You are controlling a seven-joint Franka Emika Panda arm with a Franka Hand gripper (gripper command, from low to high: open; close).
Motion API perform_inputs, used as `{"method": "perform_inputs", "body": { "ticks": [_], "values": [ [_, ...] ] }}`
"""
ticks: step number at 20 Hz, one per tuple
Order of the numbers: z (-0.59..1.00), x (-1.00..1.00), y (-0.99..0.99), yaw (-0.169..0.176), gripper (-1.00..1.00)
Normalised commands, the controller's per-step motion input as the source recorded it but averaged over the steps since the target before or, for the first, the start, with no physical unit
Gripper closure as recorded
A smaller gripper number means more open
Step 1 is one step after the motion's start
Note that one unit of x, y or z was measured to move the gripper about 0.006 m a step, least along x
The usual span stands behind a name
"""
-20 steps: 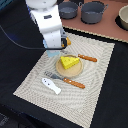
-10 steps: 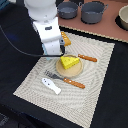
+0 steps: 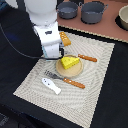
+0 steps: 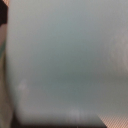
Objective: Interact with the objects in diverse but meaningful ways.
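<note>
Your gripper (image 3: pixel 53 54) sits low over the woven placemat (image 3: pixel 95 75) at centre left of the exterior view, its fingers hidden behind the white arm body, so you cannot tell whether it is open or closed. The wrist view is filled by a pale blue surface (image 4: pixel 65 60), blurred and very close. The yellow cheese wedge (image 3: pixel 70 62) rests on a round board just right of the gripper, the bread loaf (image 3: pixel 65 39) peeks out above it, and the white fish-shaped piece (image 3: pixel 51 85) lies at lower left beside a fork (image 3: pixel 64 79).

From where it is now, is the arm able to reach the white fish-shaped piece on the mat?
Probably yes. The white fish-shaped piece lies uncovered on the placemat, with only the fork beside it. The gripper hangs close by, though its wrist view is filled by a pale blue surface, so it may need freeing first.
</note>
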Motion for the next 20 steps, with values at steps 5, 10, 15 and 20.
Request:
{"method": "perform_inputs", "body": {
  "ticks": [5, 10, 15, 20],
  "values": [
    [0.33, 0.0, 0.42, 0.008, -1.0],
    [1.0, -0.07, 0.4, -0.058, -1.0],
    [0.85, 0.08, 0.47, -0.076, -1.0],
    [0.34, 0.26, 0.6, -0.089, -1.0]
  ]
}}
